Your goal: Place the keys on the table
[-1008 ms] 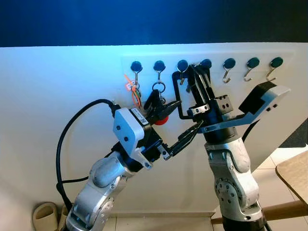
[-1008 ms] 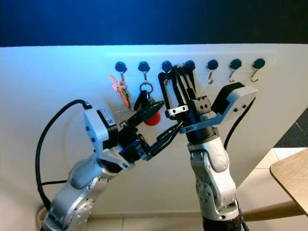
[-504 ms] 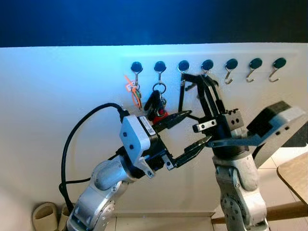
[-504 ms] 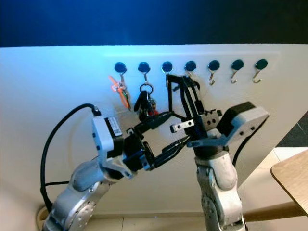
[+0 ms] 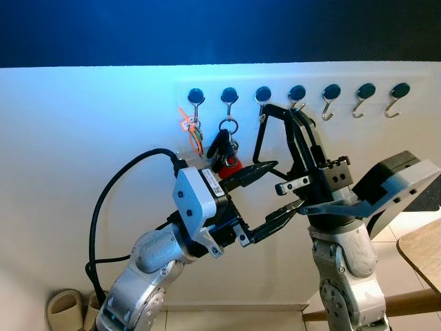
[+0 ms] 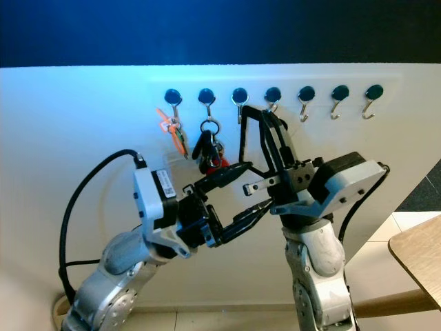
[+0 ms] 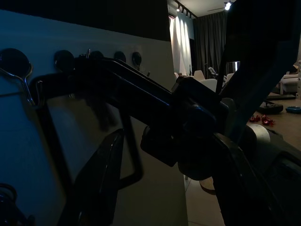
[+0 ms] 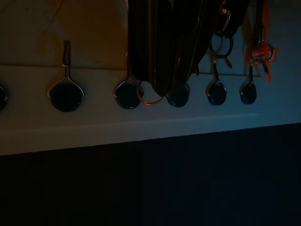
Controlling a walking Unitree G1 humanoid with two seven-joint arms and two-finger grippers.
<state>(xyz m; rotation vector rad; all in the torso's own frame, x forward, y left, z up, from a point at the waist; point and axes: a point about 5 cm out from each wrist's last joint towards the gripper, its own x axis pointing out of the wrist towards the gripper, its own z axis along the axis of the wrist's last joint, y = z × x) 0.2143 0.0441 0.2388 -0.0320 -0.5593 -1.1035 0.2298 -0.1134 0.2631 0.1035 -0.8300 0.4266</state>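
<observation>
white wall hook rail [image 5: 358, 88], keys [image 5: 224, 153] hanging just beyond spread left fingers [image 5: 270, 195], right fingers [image 5: 293, 134] closed near hooks

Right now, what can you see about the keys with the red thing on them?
The keys hang from the second hook in the wall row, on a silver ring. The bunch looks dark, with black fobs and a red tag at the bottom. It hangs straight down against the white wall. The left gripper is open just below and beside it, not holding it.

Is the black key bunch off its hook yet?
No, the black key bunch hangs by its ring from the second hook.
</observation>
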